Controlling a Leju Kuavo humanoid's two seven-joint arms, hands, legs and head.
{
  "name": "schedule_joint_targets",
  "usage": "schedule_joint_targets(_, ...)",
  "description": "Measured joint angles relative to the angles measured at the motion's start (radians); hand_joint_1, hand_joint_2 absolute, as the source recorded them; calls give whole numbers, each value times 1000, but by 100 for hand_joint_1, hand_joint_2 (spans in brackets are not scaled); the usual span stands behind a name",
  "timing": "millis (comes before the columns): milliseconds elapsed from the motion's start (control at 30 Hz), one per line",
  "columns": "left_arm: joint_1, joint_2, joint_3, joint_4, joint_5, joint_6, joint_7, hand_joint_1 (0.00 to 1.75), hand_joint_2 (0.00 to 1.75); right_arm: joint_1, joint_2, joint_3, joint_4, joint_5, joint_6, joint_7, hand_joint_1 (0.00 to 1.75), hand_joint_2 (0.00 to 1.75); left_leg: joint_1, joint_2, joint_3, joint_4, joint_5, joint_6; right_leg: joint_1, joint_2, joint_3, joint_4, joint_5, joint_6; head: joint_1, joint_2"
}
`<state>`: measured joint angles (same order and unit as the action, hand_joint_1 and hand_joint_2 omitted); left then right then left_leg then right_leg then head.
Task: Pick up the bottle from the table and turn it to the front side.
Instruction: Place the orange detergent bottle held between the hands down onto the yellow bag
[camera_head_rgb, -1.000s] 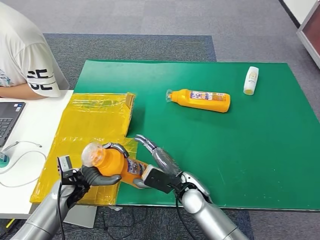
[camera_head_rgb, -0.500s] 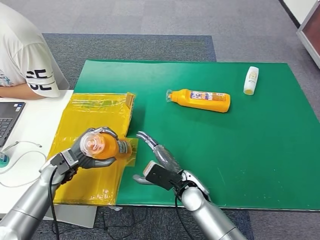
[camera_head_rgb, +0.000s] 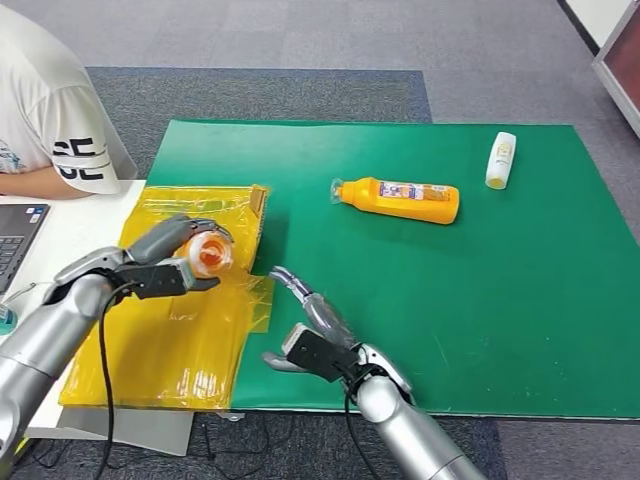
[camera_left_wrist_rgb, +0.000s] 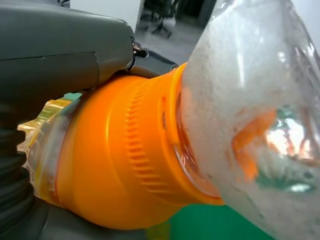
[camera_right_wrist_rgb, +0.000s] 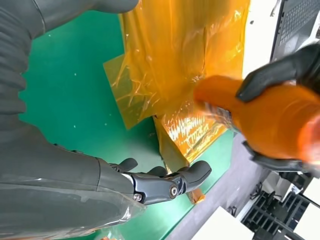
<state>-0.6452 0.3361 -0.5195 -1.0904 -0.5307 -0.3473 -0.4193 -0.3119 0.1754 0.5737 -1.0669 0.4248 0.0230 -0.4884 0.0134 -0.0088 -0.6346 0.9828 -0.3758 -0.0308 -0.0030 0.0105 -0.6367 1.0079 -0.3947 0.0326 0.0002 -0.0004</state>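
Glossy orange plastic bottle (camera_head_rgb: 209, 253); crinkled shiny yellow film (camera_head_rgb: 181, 330).

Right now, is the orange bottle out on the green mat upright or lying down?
Lying down. The orange bottle rests flat on its side on the green mat, clear cap end toward the yellow sheet, label showing.

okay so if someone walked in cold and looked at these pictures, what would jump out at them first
The left hand holding an orange bottle up over the crinkly yellow sheet. Next, the right hand spread open above the green mat, where a second orange bottle lies on its side.
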Motion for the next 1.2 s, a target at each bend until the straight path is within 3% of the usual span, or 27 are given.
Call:
schedule_joint_targets(233,-203,110,-239,136,51,-214,10,175,175,-27,20,3,45,-19,4,-16,0,175,0,2,0,0,0,-1,0,2,0,1,1,-1,0,0)
schedule_joint_targets(500,-252,181,-384,175,194,-185,-3,175,175,-40,35,21,69,-34,4,-16,0,175,0,2,1,0,1,-1,1,2,0,1,1,-2,0,0)
schedule_joint_targets(733,-231,217,-406,175,301,-117,-47,175,175,-45,42,32,80,-44,0,-12,0,175,0,2,1,0,1,-2,0,1,0,1,1,-2,0,0)
schedule_joint_targets(967,-202,218,-391,175,312,-57,-57,175,175,-45,43,34,80,-49,-5,-7,0,175,0,2,1,0,1,-2,0,1,1,1,1,-2,0,0)
schedule_joint_targets(1200,-119,165,-286,172,272,39,-73,175,175,-39,43,34,80,-48,-15,7,0,175,0,1,2,0,2,-2,0,0,2,1,2,-2,0,0)
